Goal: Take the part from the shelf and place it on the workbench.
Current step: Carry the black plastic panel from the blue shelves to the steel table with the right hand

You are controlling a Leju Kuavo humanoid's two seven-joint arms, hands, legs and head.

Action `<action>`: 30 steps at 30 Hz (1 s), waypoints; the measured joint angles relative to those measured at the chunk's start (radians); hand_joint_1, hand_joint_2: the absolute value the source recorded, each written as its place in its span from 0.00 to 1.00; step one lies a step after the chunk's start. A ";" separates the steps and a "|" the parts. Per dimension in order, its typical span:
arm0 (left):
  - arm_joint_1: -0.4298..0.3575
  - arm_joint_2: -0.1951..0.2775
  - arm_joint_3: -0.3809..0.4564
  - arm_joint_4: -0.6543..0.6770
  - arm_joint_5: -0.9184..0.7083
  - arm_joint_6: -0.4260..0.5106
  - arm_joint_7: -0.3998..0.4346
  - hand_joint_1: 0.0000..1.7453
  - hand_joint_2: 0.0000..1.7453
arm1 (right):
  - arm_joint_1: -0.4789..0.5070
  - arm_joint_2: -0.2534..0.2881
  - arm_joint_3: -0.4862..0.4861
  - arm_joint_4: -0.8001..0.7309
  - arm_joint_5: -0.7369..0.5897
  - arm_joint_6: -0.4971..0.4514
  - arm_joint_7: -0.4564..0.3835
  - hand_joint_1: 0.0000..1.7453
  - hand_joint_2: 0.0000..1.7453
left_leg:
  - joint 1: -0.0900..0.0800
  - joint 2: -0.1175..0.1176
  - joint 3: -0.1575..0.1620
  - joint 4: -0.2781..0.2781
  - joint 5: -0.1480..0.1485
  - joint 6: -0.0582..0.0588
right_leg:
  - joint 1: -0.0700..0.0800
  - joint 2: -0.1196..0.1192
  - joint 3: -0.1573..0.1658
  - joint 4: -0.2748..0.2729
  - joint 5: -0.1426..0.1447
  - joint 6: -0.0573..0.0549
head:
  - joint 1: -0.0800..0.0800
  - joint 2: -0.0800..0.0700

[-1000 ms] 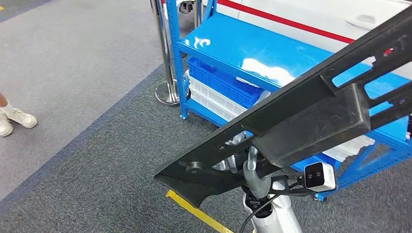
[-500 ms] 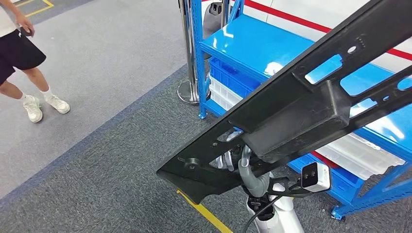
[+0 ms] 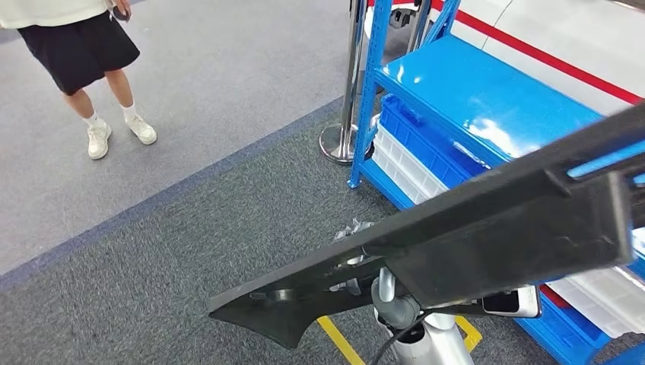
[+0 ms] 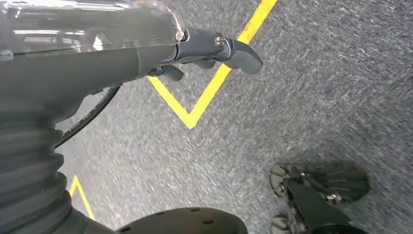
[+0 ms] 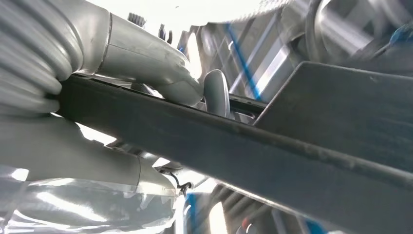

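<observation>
Part: a long black moulded panel [image 3: 487, 228] with cut-outs and a boxy rib, off the shelf and carried in the air, slanting up from a low pointed end to a high end past the picture's right edge.
Right robot hand: the right robot hand [image 5: 146, 63] grips the panel; in the right wrist view its grey thumb lies on one face and the rest of the hand on the other, so the edge is clamped between them. In the head view the hand sits under the panel, mostly hidden.
Left robot hand: the left robot hand [image 4: 214, 48] hangs over the carpet with nothing in it, fingers loosely curled and apart.
Shelf: the blue shelf [image 3: 487, 99] stands beyond the right robot hand, away from the robot; the panel is lifted free of it, though its high end overlaps the shelf in the head view. White and blue bins [image 3: 411, 163] sit on its lower level.
Floor: grey carpet [image 3: 213, 220] with yellow tape lines [image 4: 209, 92] below both hands.
Person: a person [image 3: 84, 53] stands well off, on the left robot hand's side.
Progress: pick-up looks done. Carrying to the worktop and setting the panel down appear to be still ahead.
</observation>
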 joint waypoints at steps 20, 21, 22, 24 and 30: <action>0.007 -0.006 0.005 0.000 -0.006 0.003 0.000 0.00 1.00 | -0.026 -0.002 0.021 -0.108 0.022 -0.007 -0.030 1.00 1.00 | 0.012 -0.013 -0.152 0.289 -0.112 -0.063 | -0.011 -0.014 0.030 -0.101 0.073 -0.030 | -0.013 0.000; 0.008 -0.005 0.005 0.000 -0.006 0.003 0.000 0.00 1.00 | -0.026 -0.002 0.021 -0.108 0.022 -0.007 -0.031 1.00 1.00 | 0.011 -0.003 -0.118 0.229 -0.080 -0.061 | -0.010 -0.027 0.032 -0.101 0.071 -0.028 | -0.013 0.000; 0.008 -0.005 0.005 0.000 -0.007 0.003 0.000 0.00 1.00 | -0.026 -0.002 0.021 -0.109 0.022 -0.008 -0.032 1.00 1.00 | 0.008 0.023 -0.076 0.151 -0.051 -0.055 | -0.008 -0.039 0.035 -0.101 0.069 -0.026 | -0.013 0.000; 0.006 -0.004 0.005 0.000 -0.008 0.003 -0.001 0.00 1.00 | -0.026 -0.002 0.021 -0.110 0.022 -0.009 -0.034 1.00 1.00 | -0.001 0.064 -0.019 0.045 -0.020 -0.039 | -0.002 -0.059 0.041 -0.101 0.064 -0.019 | -0.012 0.000; 0.005 -0.005 0.005 0.000 -0.009 0.003 -0.003 0.00 1.00 | -0.026 -0.004 0.021 -0.113 0.024 -0.008 -0.049 1.00 1.00 | 0.003 0.011 -0.005 0.003 -0.001 -0.002 | -0.005 -0.014 0.024 -0.042 0.016 0.010 | -0.009 0.000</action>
